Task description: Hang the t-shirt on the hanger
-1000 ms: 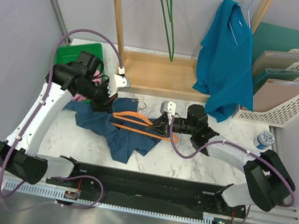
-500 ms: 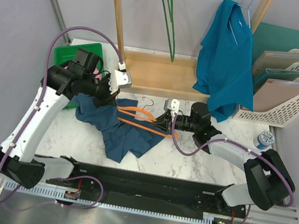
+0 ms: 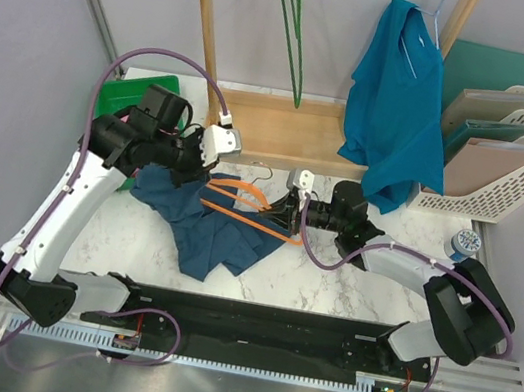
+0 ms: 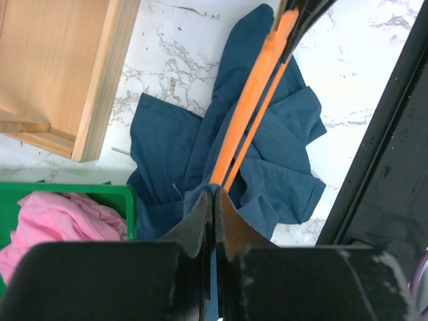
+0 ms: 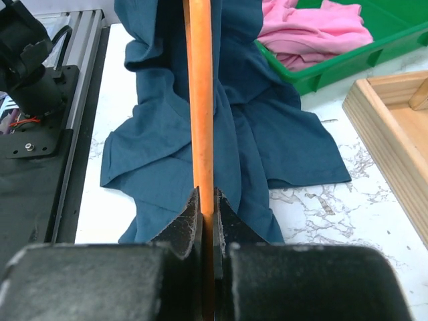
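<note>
1. Left arm [image 3: 67,194]: it reaches over the back left part of the tabletop [image 3: 348,284]. The left jaws are together, clamped on a fold of the t-shirt [image 3: 218,232]. In the left wrist view, navy cloth shows between the two tips.

2. Right arm [image 3: 402,265]: it reaches leftward across the middle of the tabletop. The right jaws are together, clamped on a bar of the hanger [image 3: 240,188]. In the right wrist view, the orange bar runs straight out from between the tips and over the cloth.

3. T-shirt: it is crumpled on the marble surface between the two arms. The part at the left jaws is raised. The rest spreads over the tabletop toward its near edge.

4. Hanger: it lies across the top of the t-shirt, spanning from the right jaws toward the left jaws. Its hook points toward the back of the tabletop. In the left wrist view, two orange bars meet the cloth just ahead of the left jaws. Whether the bar ends sit inside the cloth cannot be determined.

5. Surroundings:
- A green bin [image 3: 121,93] stands at the back left corner, just beside the t-shirt, and holds a pink garment [image 4: 59,222].
- A wooden rack [image 3: 276,129] stands at the back.
- A green hanger [image 3: 294,31] hangs from its top rail.
- A teal shirt [image 3: 400,104] hangs at its right side.
- A file organizer [image 3: 500,179] stands at the back right.
</note>
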You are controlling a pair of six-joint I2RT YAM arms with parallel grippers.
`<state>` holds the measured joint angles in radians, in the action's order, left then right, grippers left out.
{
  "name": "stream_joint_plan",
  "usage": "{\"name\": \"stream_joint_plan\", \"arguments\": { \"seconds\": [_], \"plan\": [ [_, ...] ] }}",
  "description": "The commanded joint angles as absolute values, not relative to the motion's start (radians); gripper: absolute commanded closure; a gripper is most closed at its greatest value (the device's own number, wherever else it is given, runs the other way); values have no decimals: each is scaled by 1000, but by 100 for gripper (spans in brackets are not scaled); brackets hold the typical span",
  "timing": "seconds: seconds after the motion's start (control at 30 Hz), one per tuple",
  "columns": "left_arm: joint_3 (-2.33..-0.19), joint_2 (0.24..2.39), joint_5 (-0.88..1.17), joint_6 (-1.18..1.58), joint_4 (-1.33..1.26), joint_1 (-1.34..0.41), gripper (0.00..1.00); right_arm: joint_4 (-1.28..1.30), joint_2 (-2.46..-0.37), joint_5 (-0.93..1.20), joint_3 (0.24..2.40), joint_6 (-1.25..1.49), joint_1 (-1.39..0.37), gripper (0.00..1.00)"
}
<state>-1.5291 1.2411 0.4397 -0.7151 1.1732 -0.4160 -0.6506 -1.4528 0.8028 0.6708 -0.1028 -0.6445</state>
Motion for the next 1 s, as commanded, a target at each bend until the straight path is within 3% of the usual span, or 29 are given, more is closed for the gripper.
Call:
{"name": "stream_joint_plan", "arguments": {
  "seconds": [0.0, 0.03, 0.17, 0.57, 0.97],
  "plan": [
    [-1539, 1249, 580, -629, 1035, -474, 97, -779, -1468, 792, 721, -87, -704, 100],
    [-1517, 1232, 540, -640, 1037, -469, 95, -769, -1462, 790, 721, -100, -690, 100],
    [-1540, 1232, 538, -705, 1121, -402, 59, -710, -1421, 810, 712, -106, -654, 100],
    [-1586, 1250, 701, -867, 1190, -419, 50, -703, -1391, 836, 704, -110, -652, 100],
    [-1554, 1347, 566, -890, 1072, -581, 42, -716, -1368, 833, 712, -126, -657, 100]
  ]
}}
